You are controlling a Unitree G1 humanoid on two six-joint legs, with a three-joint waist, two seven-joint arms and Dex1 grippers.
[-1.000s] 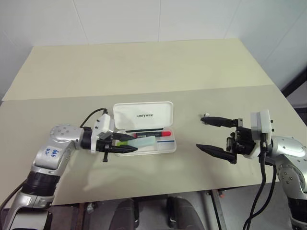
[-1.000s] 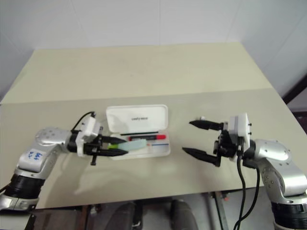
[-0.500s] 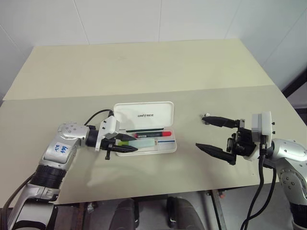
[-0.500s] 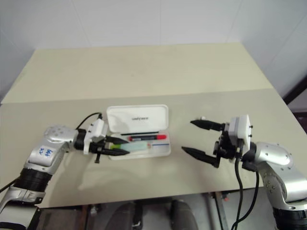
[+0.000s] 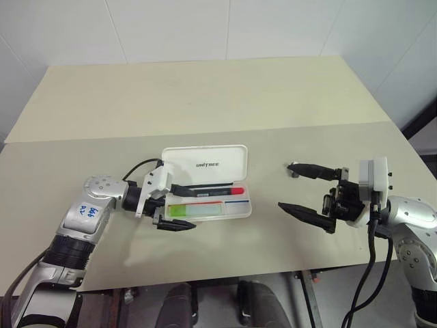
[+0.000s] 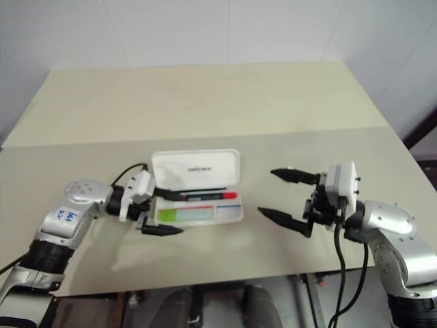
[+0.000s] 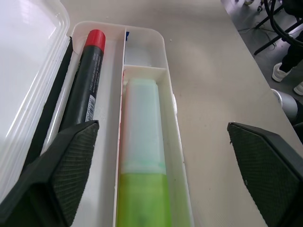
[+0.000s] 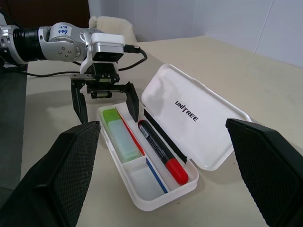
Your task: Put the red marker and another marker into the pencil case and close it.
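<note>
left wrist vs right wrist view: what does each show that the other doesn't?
Left wrist view alone: dark cables and a shoe on the floor past the table edge.

Right wrist view alone: the left gripper with its fingers spread open over the tray end, and the UNITREE lettering on the open lid.

Both: the pencil case open, the red marker and the green marker lying side by side in separate tray compartments.

Left wrist view: green end of another marker [image 7: 142,201] cut off at picture edge; black barrel of red marker [image 7: 85,94] hidden lower down behind finger [image 7: 66,165] of left tool [image 5: 179,208]. Pencil case [image 7: 170,142] lid cropped by frame. Head views: small pale object [image 5: 292,165] beside right tool [image 5: 300,192] fingertip too small to identify.
</note>
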